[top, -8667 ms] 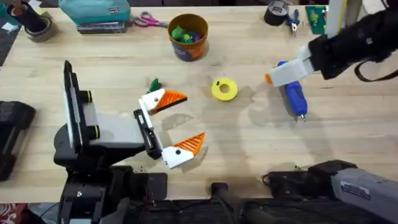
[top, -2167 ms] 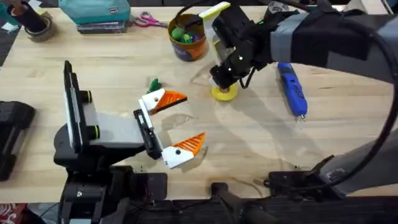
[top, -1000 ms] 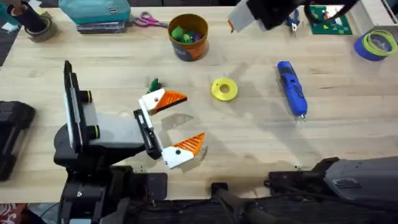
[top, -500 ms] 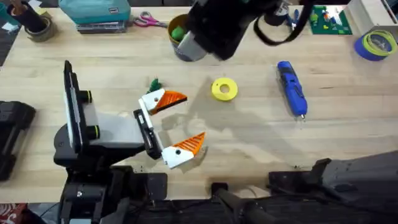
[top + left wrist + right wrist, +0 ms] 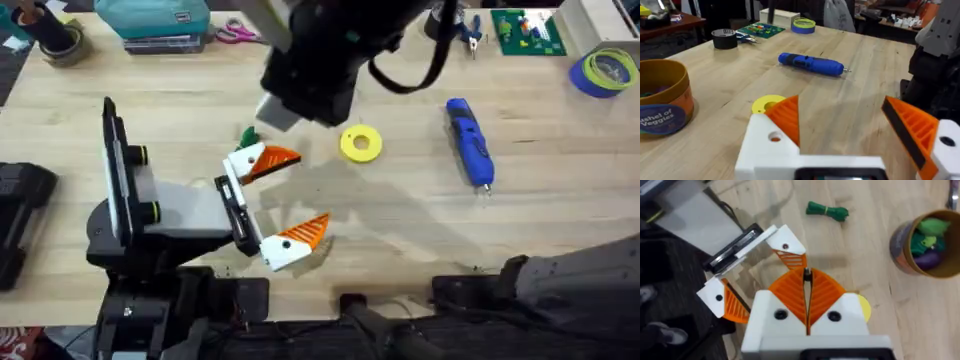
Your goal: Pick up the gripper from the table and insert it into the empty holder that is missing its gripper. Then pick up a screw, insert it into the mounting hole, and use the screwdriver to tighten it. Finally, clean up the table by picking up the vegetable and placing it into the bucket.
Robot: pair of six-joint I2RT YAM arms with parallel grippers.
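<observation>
The bucket (image 5: 927,242) sits at the right edge of the right wrist view, holding green and purple toy vegetables. The right hand (image 5: 806,292) has its orange fingers pressed together, gripping nothing. The left hand (image 5: 285,195), centre-left overhead, is spread wide and empty. The green vegetable (image 5: 247,135) lies on the worktop (image 5: 400,220) just above it; the screwdriver (image 5: 470,142) lies right of centre.

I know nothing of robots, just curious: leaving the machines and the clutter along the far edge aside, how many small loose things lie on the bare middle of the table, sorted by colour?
Yellow: 1, the ring
Blue: 1, the screwdriver
Green: 1, the vegetable
Total: 3
</observation>
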